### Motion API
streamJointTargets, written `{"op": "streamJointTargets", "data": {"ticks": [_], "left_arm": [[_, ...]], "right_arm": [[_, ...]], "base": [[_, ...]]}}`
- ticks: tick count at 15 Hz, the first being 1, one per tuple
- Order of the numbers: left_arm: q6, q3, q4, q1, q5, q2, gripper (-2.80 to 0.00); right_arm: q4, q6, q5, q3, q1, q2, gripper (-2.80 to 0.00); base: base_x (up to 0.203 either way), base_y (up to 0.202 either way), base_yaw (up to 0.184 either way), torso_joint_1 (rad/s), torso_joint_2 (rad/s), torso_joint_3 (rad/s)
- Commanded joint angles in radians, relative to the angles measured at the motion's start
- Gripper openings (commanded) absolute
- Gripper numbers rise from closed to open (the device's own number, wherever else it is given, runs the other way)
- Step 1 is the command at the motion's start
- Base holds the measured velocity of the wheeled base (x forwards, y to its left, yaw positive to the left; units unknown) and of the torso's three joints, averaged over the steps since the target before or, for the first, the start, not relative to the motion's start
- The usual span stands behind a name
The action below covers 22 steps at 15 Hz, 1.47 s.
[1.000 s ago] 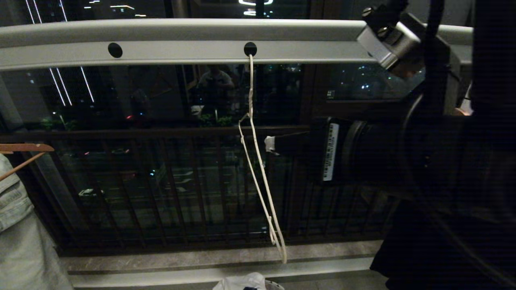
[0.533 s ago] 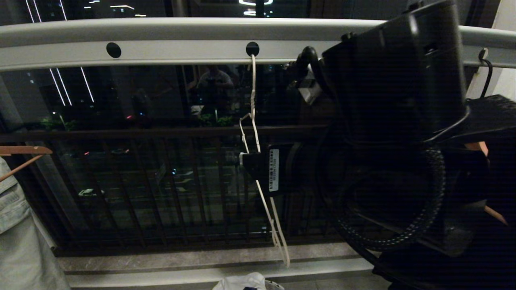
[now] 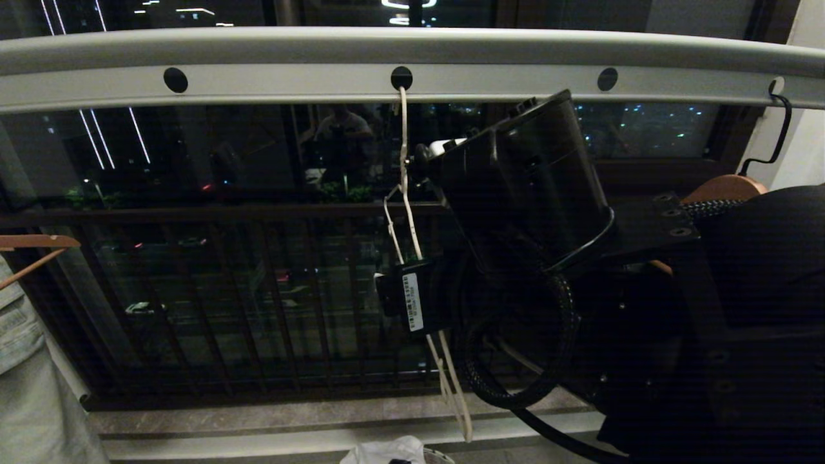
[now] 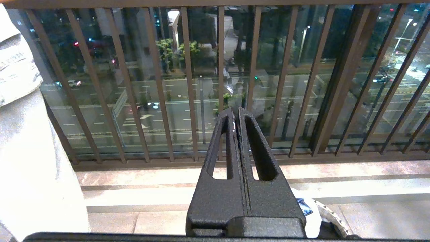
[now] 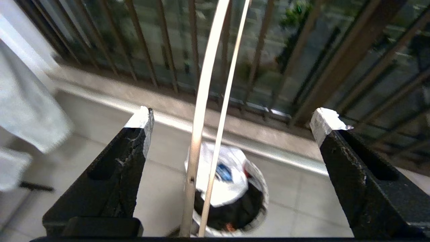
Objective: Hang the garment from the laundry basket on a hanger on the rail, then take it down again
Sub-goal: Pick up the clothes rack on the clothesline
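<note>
Head view, rail (image 3: 290,84): runs across the top, from nine to three o'clock, with round dark holes along its flat strip.
Head view, hanger (image 3: 412,245): hooked in the centre hole at twelve o'clock, hanging edge-on, bare.
Head view, right gripper (image 3: 387,293): at the frame's centre, against the hanger's wires.
Head view, garment (image 3: 387,451): a white edge at six o'clock.
Head view, wooden hanger (image 3: 38,248): at nine o'clock, above a pale cloth.
Left wrist view, left gripper (image 4: 236,117): jaws pressed together, empty, facing the balcony railing (image 4: 188,84).
Right wrist view, right gripper (image 5: 231,122): jaws spread wide, both hanger (image 5: 205,101) wires between them, touching neither finger.
Right wrist view, laundry basket (image 5: 260,188): on the floor at six o'clock, the garment (image 5: 221,178) lying on top inside it.
</note>
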Motion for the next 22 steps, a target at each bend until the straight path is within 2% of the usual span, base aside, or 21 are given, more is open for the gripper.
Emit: {"op": "streamJointTargets", "data": {"ticks": [1, 10, 22], "left_arm": [[0.0, 0.015, -0.001, 0.0, 0.001, 0.0, -2.8], [0.0, 0.015, -0.001, 0.0, 0.001, 0.0, -2.8], [-0.001, 0.015, -0.001, 0.0, 0.001, 0.0, -2.8]], "right_arm": [[0.018, 0.0, -0.005, -0.002, -0.001, 0.006, 0.0], [0.038, -0.078, -0.008, -0.012, -0.035, 0.037, 0.0], [0.038, -0.135, -0.025, -0.058, -0.046, 0.048, 0.0]], "base": [[0.0, 0.0, 0.0, 0.0, 0.0, 0.0], [0.0, 0.0, 0.0, 0.0, 0.0, 0.0], [0.0, 0.0, 0.0, 0.0, 0.0, 0.0]]}}
